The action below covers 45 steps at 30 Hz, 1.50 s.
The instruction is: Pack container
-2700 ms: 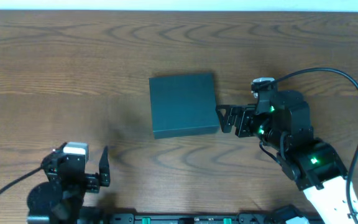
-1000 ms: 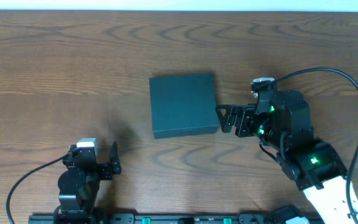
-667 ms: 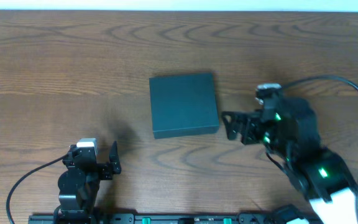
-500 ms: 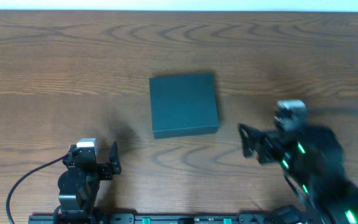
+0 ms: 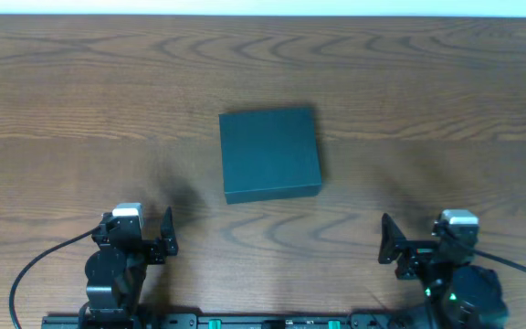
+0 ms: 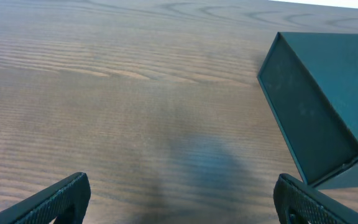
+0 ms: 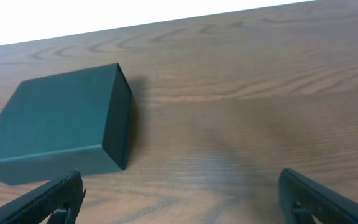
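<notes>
At centre we see dark teal matte square box [image 5: 270, 153]; L gripper [image 5: 141, 245] at 7 o'clock, R gripper [image 5: 420, 256] at 5, both w/ jaws apart.

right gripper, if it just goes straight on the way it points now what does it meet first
Bare table most likely: the right gripper aims past the container, which sits to its left. The finger on that side roughly lines up with its near corner and could clip it; depth is unclear.
</notes>
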Each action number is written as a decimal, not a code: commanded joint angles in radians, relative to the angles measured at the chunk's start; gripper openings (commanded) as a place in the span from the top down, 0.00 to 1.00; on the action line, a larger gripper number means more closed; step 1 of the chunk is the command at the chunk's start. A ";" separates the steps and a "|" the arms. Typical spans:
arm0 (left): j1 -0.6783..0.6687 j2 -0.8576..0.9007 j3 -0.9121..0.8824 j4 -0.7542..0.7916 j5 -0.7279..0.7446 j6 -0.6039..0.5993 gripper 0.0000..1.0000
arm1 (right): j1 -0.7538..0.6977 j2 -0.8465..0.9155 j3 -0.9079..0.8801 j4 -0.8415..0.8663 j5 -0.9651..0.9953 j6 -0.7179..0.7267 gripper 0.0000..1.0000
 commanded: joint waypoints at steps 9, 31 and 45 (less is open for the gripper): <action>0.006 -0.006 -0.016 0.001 -0.011 -0.010 0.05 | -0.008 -0.103 -0.225 0.078 0.016 0.014 0.01; 0.006 -0.006 -0.016 0.001 -0.011 -0.011 0.05 | -0.008 -0.103 -0.337 0.093 -0.018 0.161 0.01; 0.006 -0.006 -0.016 0.001 -0.011 -0.010 0.05 | -0.008 -0.103 -0.337 0.093 -0.018 0.161 0.01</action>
